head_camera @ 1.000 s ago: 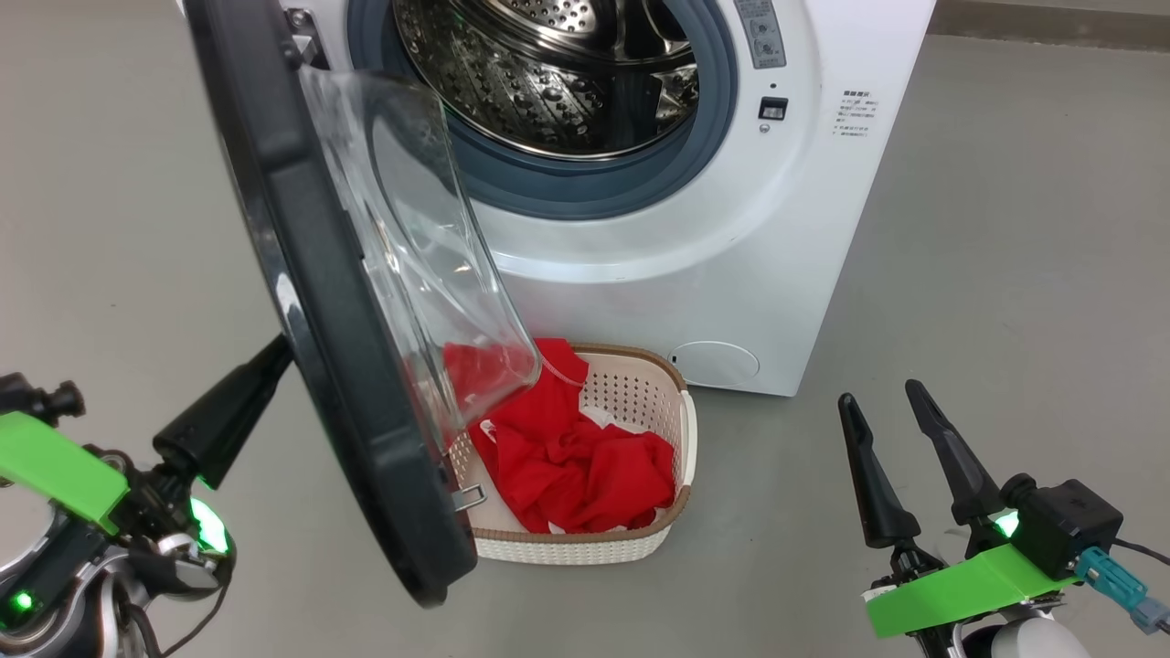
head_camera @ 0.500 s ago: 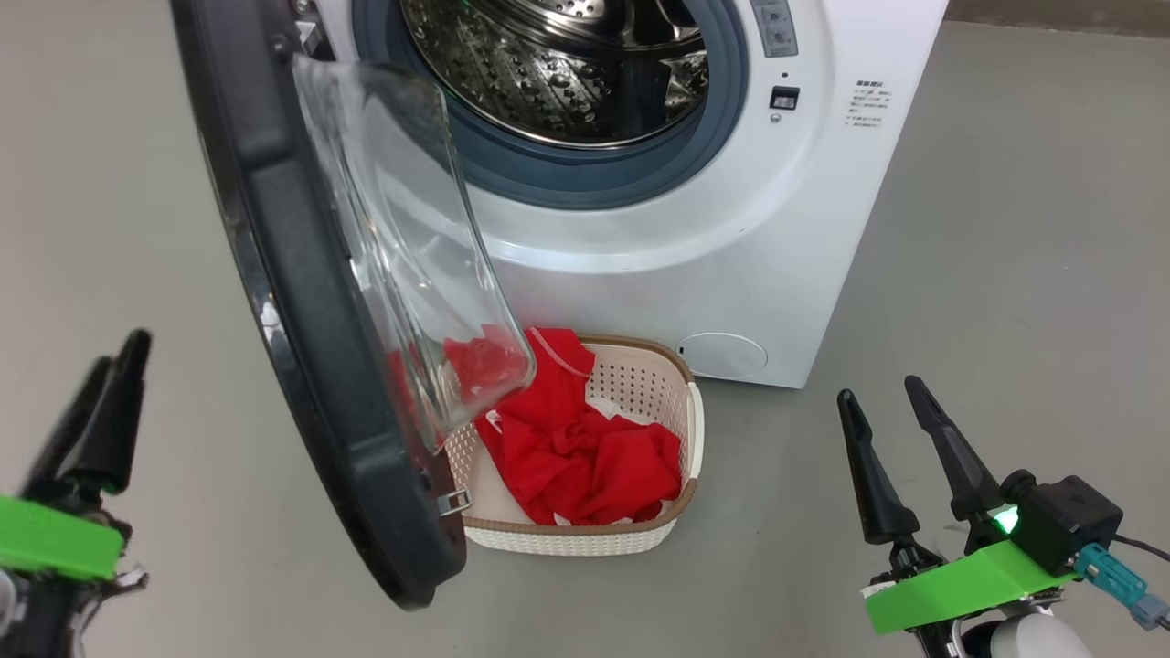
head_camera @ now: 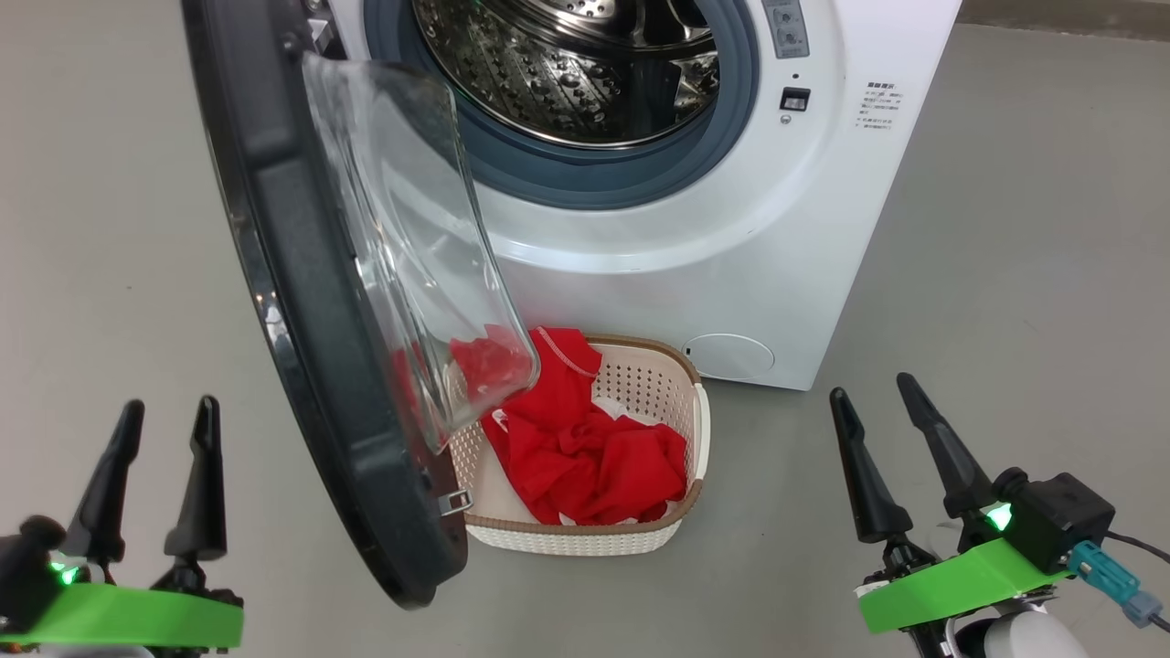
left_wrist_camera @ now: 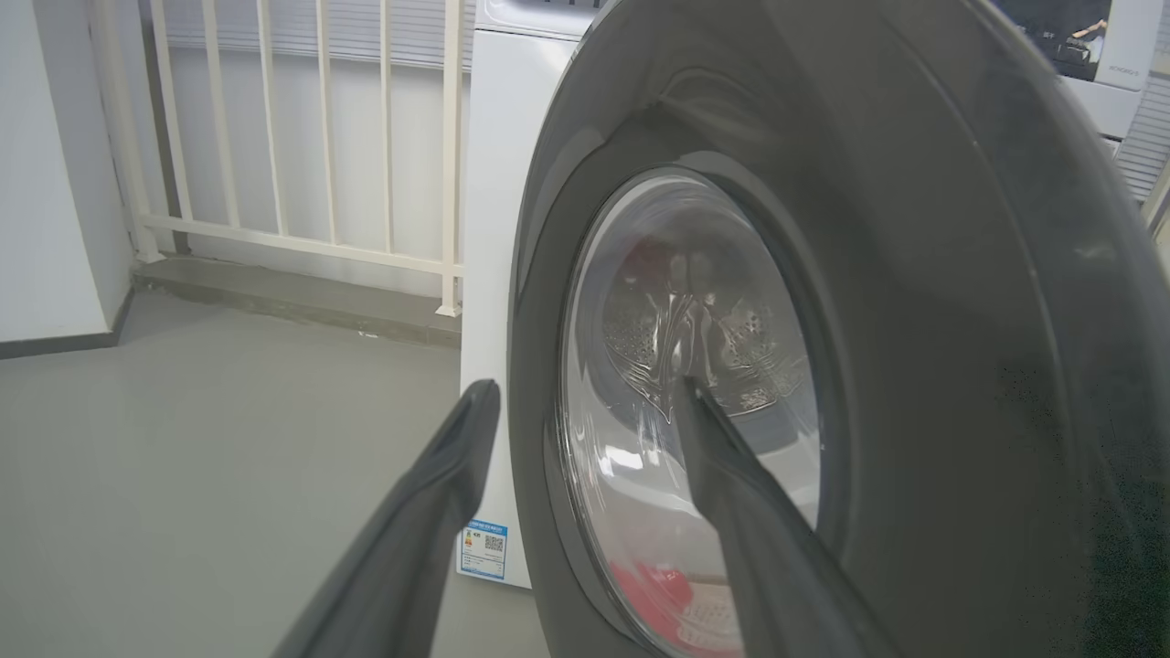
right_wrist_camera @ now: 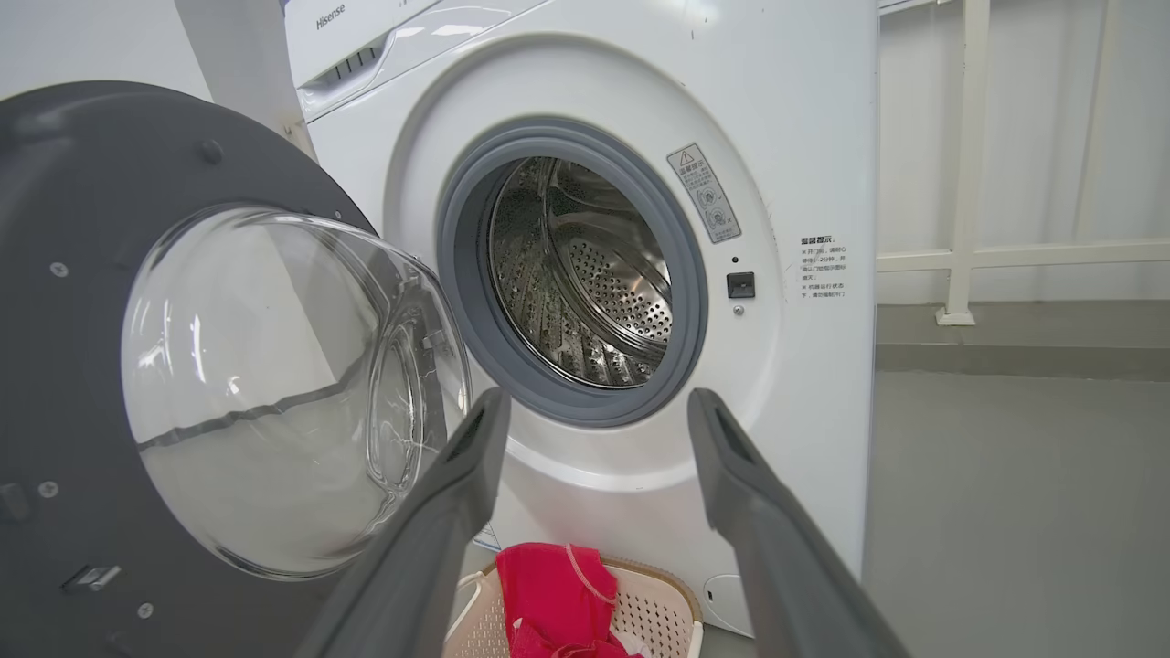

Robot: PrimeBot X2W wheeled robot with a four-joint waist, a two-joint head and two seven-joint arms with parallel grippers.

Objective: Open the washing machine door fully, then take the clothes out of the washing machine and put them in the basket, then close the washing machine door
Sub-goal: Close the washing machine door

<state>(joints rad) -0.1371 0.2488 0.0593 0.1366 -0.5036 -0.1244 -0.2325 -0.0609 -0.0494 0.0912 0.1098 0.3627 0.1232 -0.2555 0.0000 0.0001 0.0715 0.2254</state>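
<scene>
Black-rimmed washing machine door (head_camera: 283, 247) at frame left looks stiff and heavy; push on its rim with the left gripper (head_camera: 172, 405), now spread wide, empty.

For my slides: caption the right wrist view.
Open right tool before washing machine, door open, drum empty, red clothes in basket.

The left pincer (head_camera: 171, 407) and right pincer (head_camera: 869, 388) each have two long, dark, tapering fingers (head_camera: 868, 484). Behind each sits a bright green bracket (head_camera: 951, 585) and green light (head_camera: 998, 517); the right adds a black box (head_camera: 1060, 516), teal plug (head_camera: 1106, 571), dark cable (head_camera: 1138, 546).
</scene>
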